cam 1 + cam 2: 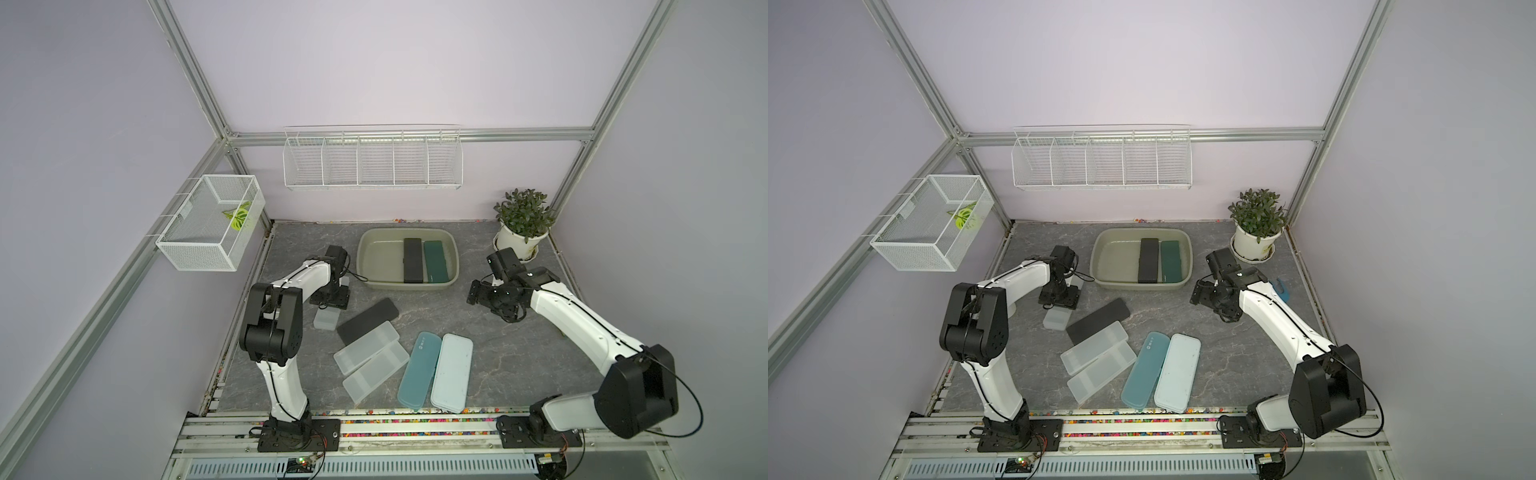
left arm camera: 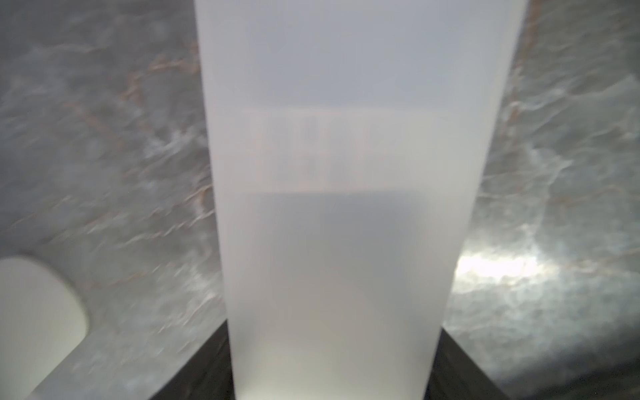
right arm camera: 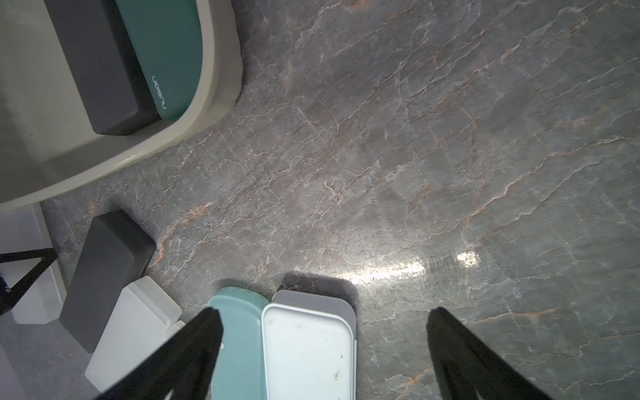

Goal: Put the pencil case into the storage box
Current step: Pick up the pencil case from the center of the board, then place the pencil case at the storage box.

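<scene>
Item 1, frosted pencil case (image 2: 339, 166): lies flat on the bench (image 1: 519, 353) under my left arm's wrist, near the left end of the storage box (image 1: 455, 266) and outside it

Item 2, left jaws: one down each long side of that case, close against it. I cannot tell whether they are clamped on it

Item 3, right jaws: wide apart, nothing between them, hanging above the bench to the right of the box

Item 4, storage box contents: black case (image 1: 413, 261) and dark green case (image 1: 435, 261), side by side and touching, in the right half

Item 5, loose on the bench in front of the box:
- second black case (image 1: 368, 320)
- two more frosted cases (image 1: 365, 347) (image 1: 376, 376), lying alongside each other
- teal case (image 1: 419, 370), edge to edge with a pale blue case (image 1: 452, 372)

Item 6, potted plant (image 1: 523, 224): far right corner
</scene>
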Robot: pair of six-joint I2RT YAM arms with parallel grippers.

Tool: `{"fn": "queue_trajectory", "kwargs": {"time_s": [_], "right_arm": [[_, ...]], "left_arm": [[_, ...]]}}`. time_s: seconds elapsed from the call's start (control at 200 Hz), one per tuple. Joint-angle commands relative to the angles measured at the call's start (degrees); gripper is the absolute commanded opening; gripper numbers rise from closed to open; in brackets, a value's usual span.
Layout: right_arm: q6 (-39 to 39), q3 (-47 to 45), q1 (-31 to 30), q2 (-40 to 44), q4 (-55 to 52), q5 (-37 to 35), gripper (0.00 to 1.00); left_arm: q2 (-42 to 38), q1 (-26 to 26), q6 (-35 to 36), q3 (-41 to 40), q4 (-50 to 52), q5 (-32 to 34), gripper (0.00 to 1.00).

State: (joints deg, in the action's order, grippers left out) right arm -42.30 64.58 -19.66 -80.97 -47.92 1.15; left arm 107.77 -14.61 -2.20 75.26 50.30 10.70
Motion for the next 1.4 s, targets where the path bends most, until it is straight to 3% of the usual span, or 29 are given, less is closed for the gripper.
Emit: {"fn": "queue_trajectory", "kwargs": {"time_s": [0.0, 0.12, 0.345, 0.645, 0.885, 1.235, 1.395], "right_arm": [[1.43, 1.43, -0.29, 0.9, -0.62, 0.13, 0.97], [1.48, 1.38, -0.19, 1.4, -0.68, 0.35, 0.97], [1.6, -0.19, 0.41, 3.47, -0.51, 1.04, 0.97], [2.31, -1.21, 1.63, 5.34, -0.86, 1.82, 0.96], [2.6, -2.0, 3.02, 5.99, -1.29, 1.67, 0.97], [4.03, -2.3, 5.41, 5.55, -2.35, 1.92, 0.97], [4.07, -3.13, 5.61, 5.59, -2.05, 2.28, 0.96]], "left_arm": [[-6.51, -2.94, -4.85, 7.61, 7.04, 2.72, 0.65], [-6.31, -7.96, -5.75, 15.94, 10.38, -0.86, 0.66], [5.5, -15.07, -9.51, 33.79, 11.8, -5.97, 0.66], [24.55, -16.9, -10.18, 59.51, 12.83, -5.05, 0.66], [31.13, -16.64, -9.31, 61.54, 8.48, -0.86, 0.66], [38.65, -14.17, -11.18, 64.14, 8.63, -3.02, 0.68], [41.67, -13.6, -11.92, 68.0, 10.8, -5.51, 0.77]]}}
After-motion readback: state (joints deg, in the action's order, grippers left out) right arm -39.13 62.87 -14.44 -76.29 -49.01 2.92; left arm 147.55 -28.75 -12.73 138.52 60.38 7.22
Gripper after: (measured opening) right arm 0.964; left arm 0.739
